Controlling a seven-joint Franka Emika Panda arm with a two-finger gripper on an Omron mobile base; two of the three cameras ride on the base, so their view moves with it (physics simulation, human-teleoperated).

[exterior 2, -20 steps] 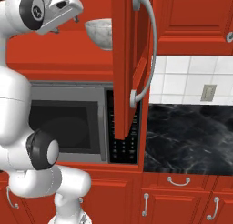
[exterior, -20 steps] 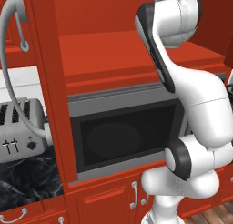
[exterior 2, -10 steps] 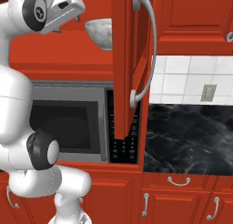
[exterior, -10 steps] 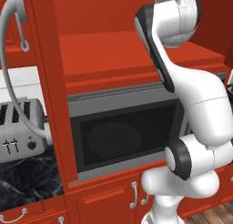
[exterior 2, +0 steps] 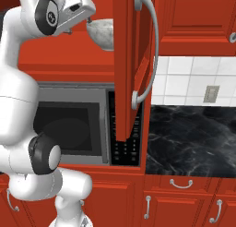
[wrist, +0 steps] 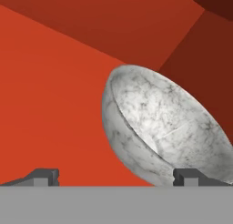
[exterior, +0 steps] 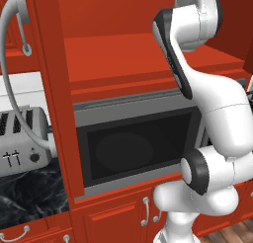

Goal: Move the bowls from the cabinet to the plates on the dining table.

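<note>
Pincer [wrist: 116, 176] spread wide with nothing in it, which I read as lining up to take the white marbled bowl [wrist: 159, 134], sitting on the shelf of the open red cabinet [exterior 2: 126, 74] near its door-side edge, above the microwave [exterior 2: 73, 124].

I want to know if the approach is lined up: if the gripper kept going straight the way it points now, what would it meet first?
Most likely the white marbled bowl on the cabinet shelf. The gripper has its jaws open, with the bowl ahead and off toward one fingertip, so that finger may touch its side first. Depth is hard to judge.
</note>
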